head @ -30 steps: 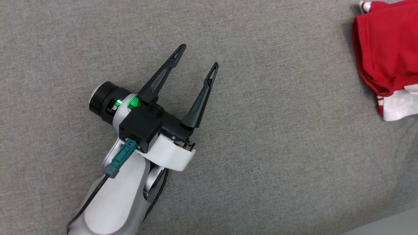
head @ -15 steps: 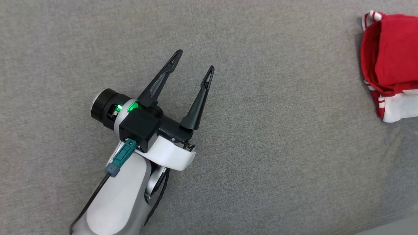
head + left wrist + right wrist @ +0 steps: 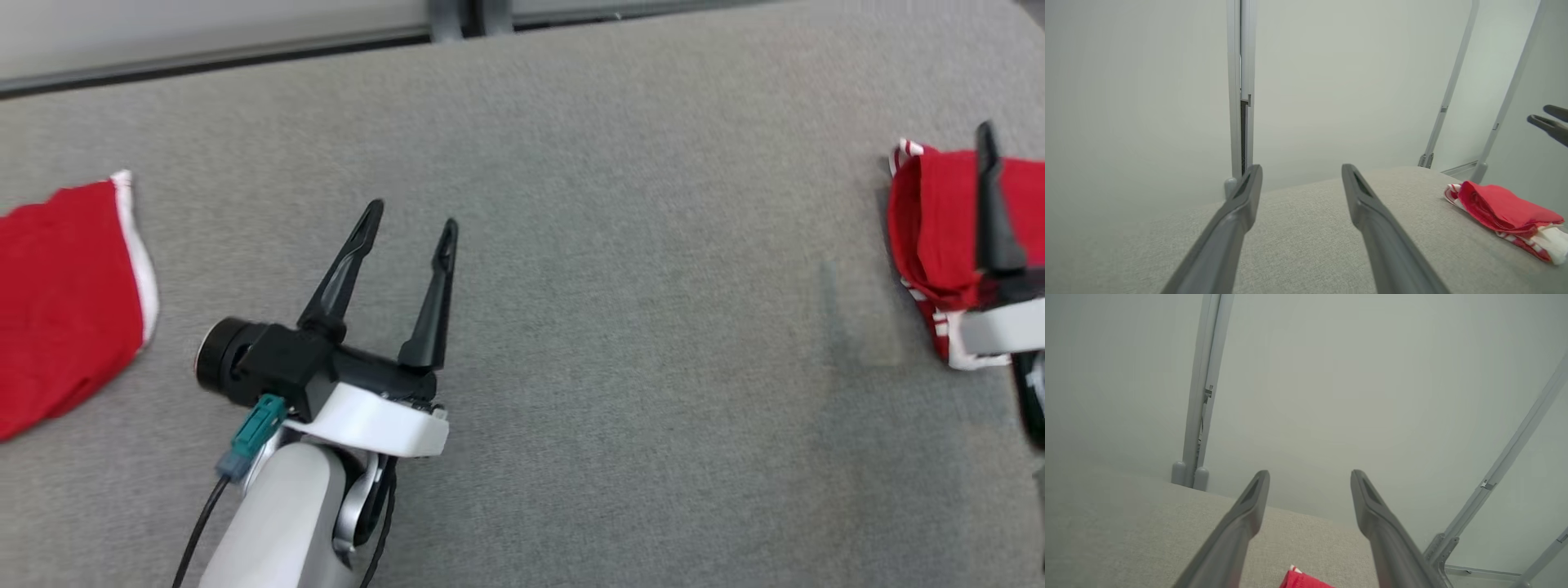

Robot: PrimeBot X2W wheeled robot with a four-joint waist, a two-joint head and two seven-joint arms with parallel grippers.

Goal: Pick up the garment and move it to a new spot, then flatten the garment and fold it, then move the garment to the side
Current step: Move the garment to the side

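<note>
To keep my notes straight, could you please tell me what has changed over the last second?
The head camera swung, bringing a second red cloth and the open right gripper, over the folded garment, into view. The left gripper stays open and empty; the folded garment still lies at the right.

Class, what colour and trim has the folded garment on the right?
The garment is red with red-and-white striped trim, best seen in the left wrist view.

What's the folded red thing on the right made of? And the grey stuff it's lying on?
The folded red thing looks like soft, matte cloth with white trim: it creases and sags in floppy layers. The grey surface seems to be woven fabric, also matte: a fine speckled weave shows. Its rounded edge hints at padding underneath, but that is a guess.
</note>
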